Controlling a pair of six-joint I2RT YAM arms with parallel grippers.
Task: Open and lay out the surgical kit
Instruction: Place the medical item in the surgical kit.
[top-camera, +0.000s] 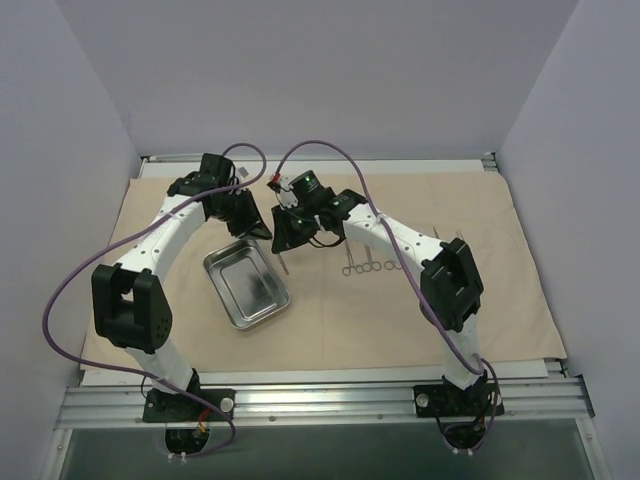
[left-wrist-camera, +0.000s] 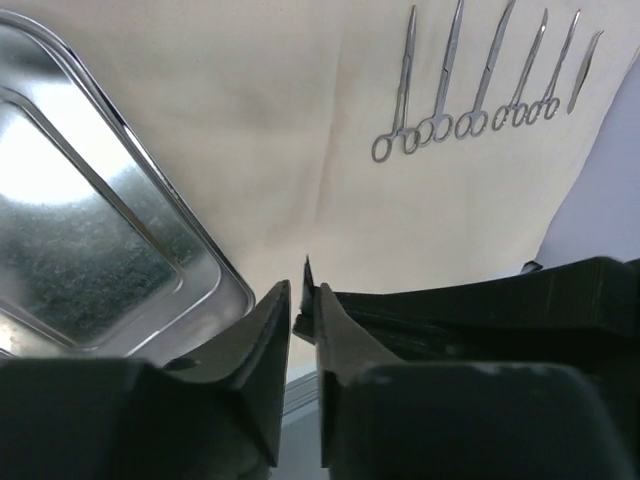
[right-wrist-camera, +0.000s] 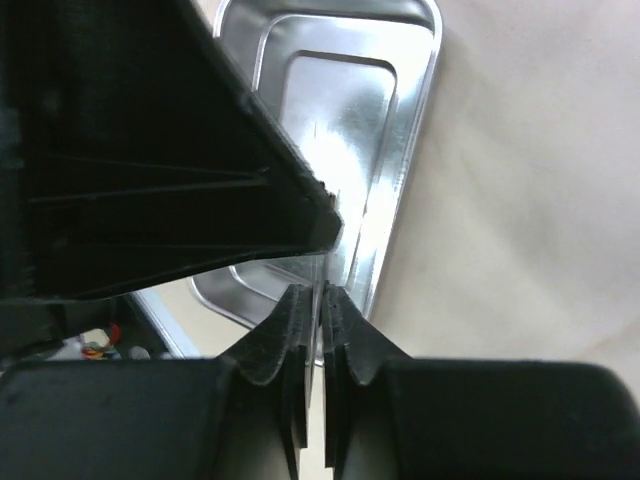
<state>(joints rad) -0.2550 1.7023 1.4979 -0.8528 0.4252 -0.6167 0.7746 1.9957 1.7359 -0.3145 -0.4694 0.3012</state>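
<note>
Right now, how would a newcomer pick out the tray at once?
A big beige cloth fills the workspace. Left of its centre lies the steel tray. It is the only shiny rectangular pan; the instruments to its right are slim and ring-handled.

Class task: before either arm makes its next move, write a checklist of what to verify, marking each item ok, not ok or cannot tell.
1. Cloth wrap spread flat: ok.
2. Steel tray lying on the cloth, empty: ok.
3. Instruments lined up in a row beside the tray: ok.
4. Left gripper shut; whether empty: cannot tell.
5. Right gripper shut; whether empty: cannot tell.
6. Spacing between the two grippers: not ok, they crowd together.
</note>
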